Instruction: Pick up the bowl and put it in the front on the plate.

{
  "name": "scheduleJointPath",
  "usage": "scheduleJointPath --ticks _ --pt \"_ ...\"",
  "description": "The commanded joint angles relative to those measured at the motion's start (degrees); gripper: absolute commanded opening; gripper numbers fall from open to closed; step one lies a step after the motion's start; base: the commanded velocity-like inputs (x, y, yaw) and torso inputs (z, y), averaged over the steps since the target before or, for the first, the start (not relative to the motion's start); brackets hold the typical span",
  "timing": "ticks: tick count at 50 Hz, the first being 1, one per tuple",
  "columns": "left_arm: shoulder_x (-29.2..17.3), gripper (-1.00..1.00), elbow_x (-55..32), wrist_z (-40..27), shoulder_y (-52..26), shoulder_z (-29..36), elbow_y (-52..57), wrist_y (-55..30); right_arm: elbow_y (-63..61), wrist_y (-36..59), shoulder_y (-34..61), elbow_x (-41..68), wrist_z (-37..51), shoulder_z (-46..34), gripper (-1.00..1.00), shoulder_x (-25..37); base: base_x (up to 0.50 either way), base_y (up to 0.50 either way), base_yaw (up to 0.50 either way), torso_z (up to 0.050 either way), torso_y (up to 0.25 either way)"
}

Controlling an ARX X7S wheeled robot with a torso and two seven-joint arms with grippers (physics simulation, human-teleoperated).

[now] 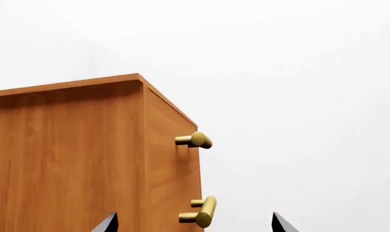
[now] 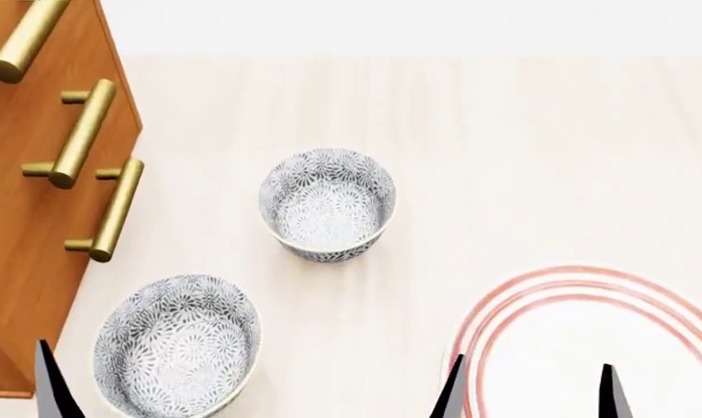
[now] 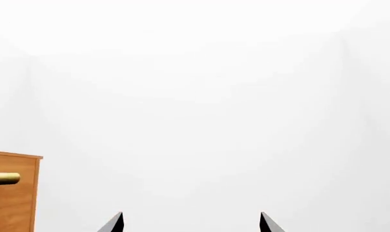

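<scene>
Two small floral grey-blue bowls, the nearer one (image 2: pixel 177 347) and the farther (image 2: pixel 327 203), sat empty beside the red-ringed white plate (image 2: pixel 537 348), itself bare. Above the plate's near edge, the right gripper (image 2: pixel 528 392) hung with fingertips apart, as did the left gripper (image 1: pixel 193 224) beside the nearer bowl.

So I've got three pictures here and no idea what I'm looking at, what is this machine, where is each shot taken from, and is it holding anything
These are simulator renders of a two-armed robot. One picture looks down from its head; the other two come from cameras near each gripper.

In the head view, a pale wooden table carries two small round bowls, white with a grey-blue floral pattern: a nearer bowl and a farther bowl. A large white plate with red rings lies at the right. An orange-brown wooden cabinet with brass handles stands at the left.

The dark points along the lower edge are fingertips of the left gripper and right gripper. Both are open and hold nothing.
</scene>
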Motion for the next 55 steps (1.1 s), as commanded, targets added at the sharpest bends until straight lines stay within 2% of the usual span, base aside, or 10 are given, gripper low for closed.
scheduleJointPath --ticks 1,6,13,15,24,29,38,42,49,55 --pt "0.11 1.0 0.3 -0.06 -0.04 -0.17 -0.16 0.73 -0.04 0.24 0.14 -0.39 -0.21 0.26 1.0 -0.11 0.0 0.0 0.0 0.0 0.0" --pt "-0.06 1.0 0.34 -0.27 -0.1 0.02 -0.19 0.87 0.24 1.18 0.68 0.2 -0.34 -0.18 1.0 0.22 0.0 0.0 0.0 0.0 0.0" --pt "-0.27 1.0 0.49 -0.67 -0.02 0.19 0.04 1.07 -4.83 15.78 4.31 2.75 1.03 -1.47 1.0 0.57 0.0 0.0 0.0 0.0 0.0" --pt "-0.33 1.0 0.41 -0.71 0.0 0.24 0.27 0.89 -7.97 25.2 6.79 4.57 1.14 -2.5 1.0 0.96 0.0 0.0 0.0 0.0 0.0" --pt "-0.68 1.0 -0.7 -0.68 0.03 0.84 -0.32 0.71 -12.03 54.0 27.2 5.82 1.24 -3.7 1.0 1.95 0.0 0.0 0.0 0.0 0.0" --pt "-0.87 1.0 -1.22 -0.63 -0.01 1.18 -0.79 0.52 -6.78 63.13 38.63 8.89 0.07 -3.24 1.0 0.54 0.0 0.0 0.0 0.0 0.0" --pt "-1.12 1.0 -1.68 -0.71 0.02 1.67 -1.06 0.26 3.24 64.94 51.61 9.18 -2.25 -3.91 1.0 -0.99 0.0 0.0 0.0 0.0 0.0" --pt "-1.21 1.0 -2.09 -0.67 -0.06 1.95 -1.35 0.08 15.17 65.47 60.23 8.87 -4.03 -4.86 1.0 -2.91 0.0 0.0 0.0 0.0 0.0" --pt "-1.37 1.0 -2.5 -0.74 -0.25 2.28 -1.82 -0.18 27.19 61.39 66.76 7.57 -5.22 -6.12 1.0 -4.89 0.0 0.0 0.0 0.0 0.0" --pt "-1.41 1.0 -2.71 -1.02 -0.39 2.36 -2.05 -0.57 40.38 64.37 73.68 11.52 -5.93 -3.35 1.0 -7.95 0.0 0.0 0.0 0.0 0.0"
